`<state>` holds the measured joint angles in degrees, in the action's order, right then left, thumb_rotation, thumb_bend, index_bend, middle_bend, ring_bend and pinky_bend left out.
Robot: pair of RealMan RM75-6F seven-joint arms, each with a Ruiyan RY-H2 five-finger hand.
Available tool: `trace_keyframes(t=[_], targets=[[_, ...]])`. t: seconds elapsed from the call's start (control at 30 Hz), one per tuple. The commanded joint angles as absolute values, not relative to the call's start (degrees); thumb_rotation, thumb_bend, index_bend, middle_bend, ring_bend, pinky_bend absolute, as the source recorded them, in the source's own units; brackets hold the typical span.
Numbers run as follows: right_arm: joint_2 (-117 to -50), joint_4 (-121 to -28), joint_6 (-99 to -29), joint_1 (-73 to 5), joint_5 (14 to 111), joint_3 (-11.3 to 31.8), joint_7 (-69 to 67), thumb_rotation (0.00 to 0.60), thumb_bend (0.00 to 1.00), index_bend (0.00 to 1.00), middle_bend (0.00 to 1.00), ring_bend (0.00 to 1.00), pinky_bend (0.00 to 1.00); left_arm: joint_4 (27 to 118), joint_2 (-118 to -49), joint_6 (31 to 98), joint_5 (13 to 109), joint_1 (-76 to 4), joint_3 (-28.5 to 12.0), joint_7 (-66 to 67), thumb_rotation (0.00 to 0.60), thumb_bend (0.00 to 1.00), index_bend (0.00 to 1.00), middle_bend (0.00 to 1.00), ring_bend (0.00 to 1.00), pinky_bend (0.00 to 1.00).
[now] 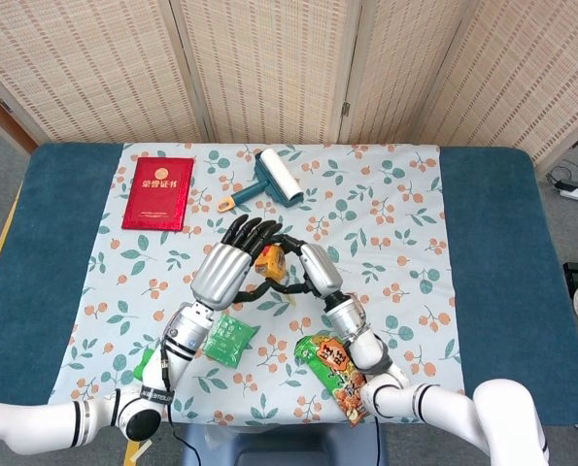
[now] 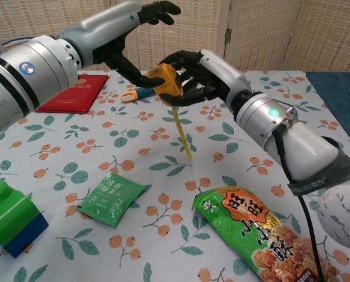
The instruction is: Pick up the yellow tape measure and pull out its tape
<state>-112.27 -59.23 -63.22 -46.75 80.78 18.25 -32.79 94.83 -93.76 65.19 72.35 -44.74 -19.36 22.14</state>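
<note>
Right now the right robot hand (image 2: 201, 76) is wrapped around the yellow tape measure (image 2: 167, 80), holding it up in the air near the middle of the frame. A short bit of yellow tape (image 2: 183, 134) hangs down from it toward the flowery counter (image 2: 75, 153). The left robot hand (image 2: 140, 29) is just beside the tape measure with its fingers spread apart, holding nothing. Down on the counter, a red booklet (image 1: 157, 191) lies at the upper left, a lint roller (image 1: 274, 181) near the top middle, a green packet (image 2: 113, 198) and a green and blue block (image 2: 10, 217) at the lower left, and a snack bag (image 2: 263, 238) at the lower right.
</note>
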Motion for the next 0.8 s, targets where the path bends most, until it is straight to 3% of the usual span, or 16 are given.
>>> trace_keyframes(t=[0.03, 0.8], targets=[[-112.43, -59.39, -63.18, -46.88, 80.76, 18.09, -32.48, 0.6, 0.43, 0.57, 0.48, 0.46, 0.35, 94.52, -94.06, 65.49, 72.02, -44.99, -19.4, 22.03, 0.6, 0.32, 0.04, 0.12, 0.09, 0.0], [-112.55, -59.95, -63.05, -47.06, 80.64, 17.09, -31.55, 0.6, 0.43, 0.57, 0.48, 0.46, 0.35, 91.99, -95.26, 66.49, 70.0, -46.32, -18.57, 21.4, 0.6, 0.32, 0.04, 0.12, 0.09, 0.0]])
